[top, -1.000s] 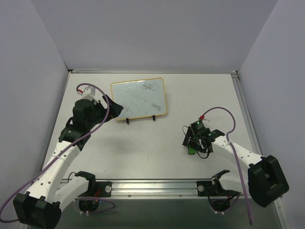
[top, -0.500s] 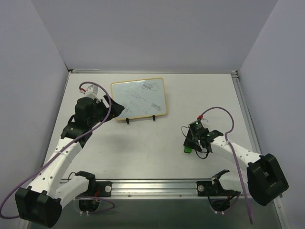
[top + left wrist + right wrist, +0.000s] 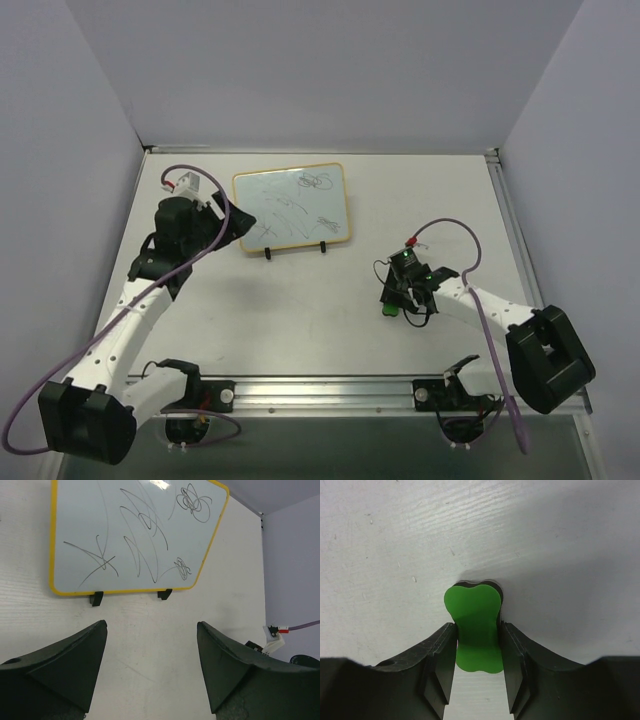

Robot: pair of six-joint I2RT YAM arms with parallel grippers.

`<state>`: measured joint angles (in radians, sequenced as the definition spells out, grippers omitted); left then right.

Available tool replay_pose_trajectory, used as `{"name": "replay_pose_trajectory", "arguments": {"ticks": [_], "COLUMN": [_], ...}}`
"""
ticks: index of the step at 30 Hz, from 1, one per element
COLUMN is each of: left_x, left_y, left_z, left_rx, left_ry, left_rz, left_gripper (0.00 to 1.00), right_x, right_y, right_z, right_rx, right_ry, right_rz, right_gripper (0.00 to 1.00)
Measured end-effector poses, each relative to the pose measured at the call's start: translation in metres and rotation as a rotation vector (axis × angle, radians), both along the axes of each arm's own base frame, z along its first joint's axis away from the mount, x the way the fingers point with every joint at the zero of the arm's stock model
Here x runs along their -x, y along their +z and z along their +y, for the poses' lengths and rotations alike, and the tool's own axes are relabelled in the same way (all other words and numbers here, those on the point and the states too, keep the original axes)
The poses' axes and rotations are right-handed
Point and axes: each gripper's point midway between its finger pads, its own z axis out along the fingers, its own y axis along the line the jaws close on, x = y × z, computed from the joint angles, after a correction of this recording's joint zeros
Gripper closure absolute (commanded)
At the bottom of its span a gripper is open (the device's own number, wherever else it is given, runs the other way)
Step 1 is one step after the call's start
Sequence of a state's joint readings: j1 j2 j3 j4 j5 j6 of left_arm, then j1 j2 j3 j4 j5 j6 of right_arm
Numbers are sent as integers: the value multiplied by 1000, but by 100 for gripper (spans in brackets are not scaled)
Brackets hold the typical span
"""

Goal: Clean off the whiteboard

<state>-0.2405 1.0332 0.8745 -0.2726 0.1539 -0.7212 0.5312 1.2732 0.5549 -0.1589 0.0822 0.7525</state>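
The whiteboard [image 3: 293,205], white with a yellow frame and two black feet, lies at the back middle of the table, covered with dark scribbles; it fills the top of the left wrist view [image 3: 135,535]. My left gripper [image 3: 243,228] is open and empty, just left of the board's near left corner; in the left wrist view [image 3: 151,630] bare table shows between its jaws. My right gripper [image 3: 390,304] is at the right of the table, shut on the small green eraser [image 3: 475,627], whose green edge also shows from above [image 3: 386,311]. The eraser rests low at the table.
A metal rail [image 3: 320,390] runs along the near edge with both arm bases on it. Grey walls close off the left, back and right. A purple cable [image 3: 455,235] loops over the right arm.
My left gripper has hardly moved. My right gripper with the eraser has shifted slightly left and toward the board.
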Motion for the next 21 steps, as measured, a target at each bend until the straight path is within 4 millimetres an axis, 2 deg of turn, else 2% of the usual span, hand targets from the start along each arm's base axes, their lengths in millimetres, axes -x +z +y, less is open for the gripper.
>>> {"name": "replay_pose_trajectory", "arguments": {"ticks": [5, 6, 8, 10, 12, 14, 16, 17, 21], "left_x": [-11, -13, -19, -25, -34, -43, -53, -57, -72], "left_y": [-9, -11, -18, -26, -32, -37, -43, -46, -61], "left_z": [16, 20, 31, 41, 51, 57, 59, 59, 58], "left_rx": [-6, -7, -7, -8, -1, 9, 20, 25, 31], "left_ry": [52, 64, 94, 127, 155, 176, 189, 192, 187], "left_rz": [28, 36, 59, 81, 92, 93, 82, 74, 55], "left_gripper": [14, 14, 13, 13, 16, 26, 36, 37, 43], "right_x": [-5, -5, -8, -11, -15, -20, -31, -39, -92], "right_y": [-1, -1, -1, 0, 1, 4, 14, 23, 64], "right_z": [2, 2, 4, 6, 7, 10, 15, 18, 43], "right_rx": [10, 11, 12, 12, 15, 16, 14, 10, -21], "right_ry": [17, 19, 24, 28, 37, 45, 61, 67, 104], "right_rz": [-1, -1, -4, -7, -10, -19, -51, -79, -246], "right_gripper": [63, 69, 70, 80, 85, 86, 88, 90, 92]}}
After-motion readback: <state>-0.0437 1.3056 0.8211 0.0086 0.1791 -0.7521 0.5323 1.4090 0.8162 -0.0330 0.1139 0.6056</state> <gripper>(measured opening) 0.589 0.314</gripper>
